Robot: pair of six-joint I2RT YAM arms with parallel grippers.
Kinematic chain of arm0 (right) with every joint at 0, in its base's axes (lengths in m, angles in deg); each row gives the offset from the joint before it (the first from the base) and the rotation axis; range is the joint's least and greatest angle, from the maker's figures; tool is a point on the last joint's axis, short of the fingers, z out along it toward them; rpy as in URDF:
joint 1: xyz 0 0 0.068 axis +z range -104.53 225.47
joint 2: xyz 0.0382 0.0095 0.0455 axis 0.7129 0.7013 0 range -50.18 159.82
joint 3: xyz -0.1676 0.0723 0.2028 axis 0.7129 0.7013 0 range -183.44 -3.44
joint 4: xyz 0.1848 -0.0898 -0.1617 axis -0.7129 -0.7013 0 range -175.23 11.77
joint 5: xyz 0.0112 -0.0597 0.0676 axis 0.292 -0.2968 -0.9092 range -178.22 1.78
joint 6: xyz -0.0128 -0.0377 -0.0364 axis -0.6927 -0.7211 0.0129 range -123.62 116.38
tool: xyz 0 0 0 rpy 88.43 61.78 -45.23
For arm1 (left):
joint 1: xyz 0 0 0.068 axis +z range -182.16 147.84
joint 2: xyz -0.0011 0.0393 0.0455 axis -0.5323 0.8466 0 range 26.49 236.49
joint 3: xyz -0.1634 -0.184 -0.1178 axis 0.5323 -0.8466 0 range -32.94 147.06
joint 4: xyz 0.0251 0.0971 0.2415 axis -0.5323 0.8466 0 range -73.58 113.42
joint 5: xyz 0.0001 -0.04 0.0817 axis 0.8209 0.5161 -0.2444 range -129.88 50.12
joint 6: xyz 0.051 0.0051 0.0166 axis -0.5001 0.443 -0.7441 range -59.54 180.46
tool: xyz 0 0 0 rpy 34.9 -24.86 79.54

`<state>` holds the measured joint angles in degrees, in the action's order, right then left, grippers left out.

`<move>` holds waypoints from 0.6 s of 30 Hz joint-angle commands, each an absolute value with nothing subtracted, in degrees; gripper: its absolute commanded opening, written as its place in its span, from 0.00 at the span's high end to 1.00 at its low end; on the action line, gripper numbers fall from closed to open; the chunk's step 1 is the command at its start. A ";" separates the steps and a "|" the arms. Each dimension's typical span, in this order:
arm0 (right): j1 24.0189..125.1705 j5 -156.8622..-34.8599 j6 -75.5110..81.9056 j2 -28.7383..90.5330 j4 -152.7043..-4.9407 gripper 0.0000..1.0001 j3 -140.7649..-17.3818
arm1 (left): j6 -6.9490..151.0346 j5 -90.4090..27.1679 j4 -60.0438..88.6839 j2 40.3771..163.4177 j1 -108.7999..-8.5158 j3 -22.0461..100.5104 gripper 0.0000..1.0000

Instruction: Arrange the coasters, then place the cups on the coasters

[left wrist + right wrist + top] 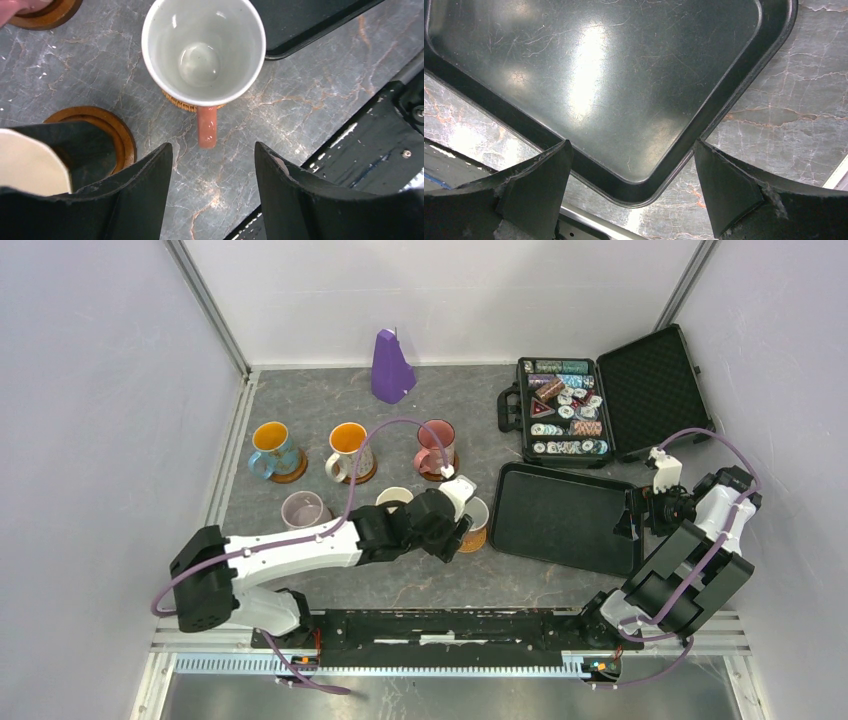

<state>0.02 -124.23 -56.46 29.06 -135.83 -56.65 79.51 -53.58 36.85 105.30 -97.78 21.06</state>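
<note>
Cups [348, 448] stand left of the tray [565, 520]. We fear our left pincer [212, 150], jaws apart, may nudge the dark cup [30, 165] or snag the handle [207, 125] of the white cup [203, 50], dragging it off its coaster [177, 101] beside the tray. The right pincer [632, 145] gapes above the tray.

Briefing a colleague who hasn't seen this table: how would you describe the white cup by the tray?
Find the black tray right of centre. Just off its left edge stands a white cup. Unlike its neighbours on smooth dark coasters, it sits on a lighter woven coaster and has a pinkish handle.
</note>
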 commanded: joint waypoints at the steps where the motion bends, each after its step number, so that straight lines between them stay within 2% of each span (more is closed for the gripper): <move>1: -0.17 -125.22 -58.05 28.97 -136.40 0.02 -57.67 | 76.20 -51.71 39.47 100.13 -97.68 22.94 0.32; 4: -0.14 -125.64 -58.02 29.05 -136.56 0.02 -57.76 | 74.64 -49.45 42.42 98.32 -96.89 23.22 0.33; 8: -0.12 -126.18 -57.76 29.18 -136.62 0.02 -57.82 | 72.23 -45.89 44.90 97.07 -94.22 23.09 0.46; 14: -0.16 -126.68 -57.33 28.95 -136.82 0.02 -58.02 | 70.08 -47.85 46.92 100.40 -93.00 25.10 0.68; 18: -0.19 -126.72 -57.14 28.83 -136.92 0.02 -57.97 | 69.39 -48.87 46.27 102.83 -93.03 25.45 0.75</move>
<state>0.02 -125.10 -57.00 29.08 -136.22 -56.67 72.98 -48.29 46.36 100.77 -93.02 23.03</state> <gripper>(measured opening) 0.979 0.270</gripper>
